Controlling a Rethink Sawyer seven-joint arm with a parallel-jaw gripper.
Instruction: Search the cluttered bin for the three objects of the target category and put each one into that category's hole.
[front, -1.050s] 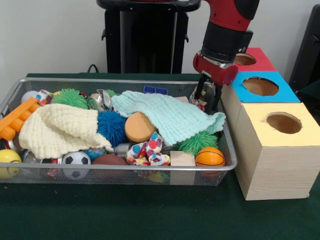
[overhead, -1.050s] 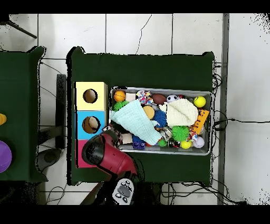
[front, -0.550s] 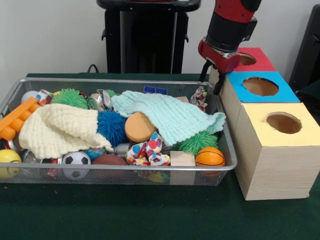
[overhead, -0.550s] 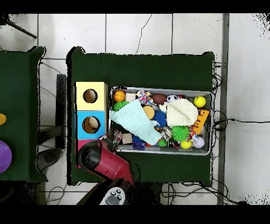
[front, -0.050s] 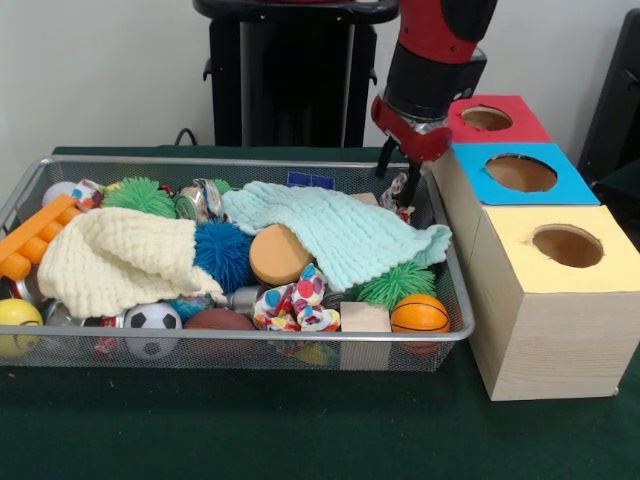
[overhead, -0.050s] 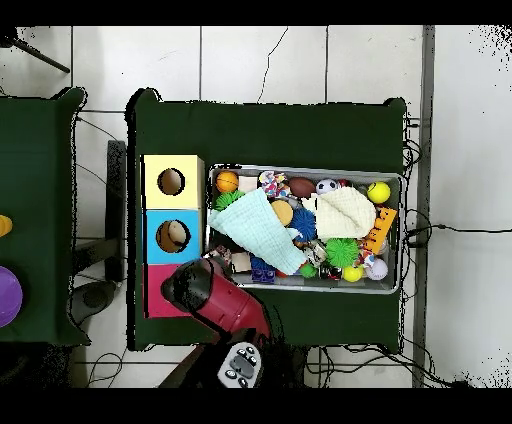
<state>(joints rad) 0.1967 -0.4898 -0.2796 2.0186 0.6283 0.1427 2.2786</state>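
The red and black arm (front, -0.050s: 432, 50) comes down over the far right corner of the wire bin (front, -0.050s: 250, 345), with the gripper (front, -0.050s: 397, 168) hanging just above the rim beside the red box (front, -0.050s: 510, 125). Two dark fingers (front, -0.050s: 411, 185) show below the red wrist, wide apart with nothing seen between them. Just under the tips lies a small patterned toy (front, -0.050s: 400, 192), tucked in the corner against the mesh wall; whether the fingers touch it, I cannot tell.

Three boxes stand in a row touching the bin's right side: the red one farthest, a blue box (front, -0.050s: 520, 175) in the middle and a yellow box (front, -0.050s: 560, 290) nearest, each with a round hole on top. In the overhead view something tan sits inside the hole of the blue box.

Inside the bin, a pale blue cloth (front, -0.050s: 335, 230) drapes over the middle and a cream cloth (front, -0.050s: 115, 260) covers the left part. Between them sit a blue spiky ball (front, -0.050s: 222, 252) and an orange disc (front, -0.050s: 278, 255). Along the near wall lie a soccer ball (front, -0.050s: 152, 322), a brown football (front, -0.050s: 220, 320), a wooden block (front, -0.050s: 365, 318), a small basketball (front, -0.050s: 420, 314) and a green spiky ball (front, -0.050s: 397, 282). A yellow ball (front, -0.050s: 18, 322) rests at the left corner, under an orange plastic toy (front, -0.050s: 35, 238). The bin and boxes sit on a dark green counter (front, -0.050s: 250, 420)
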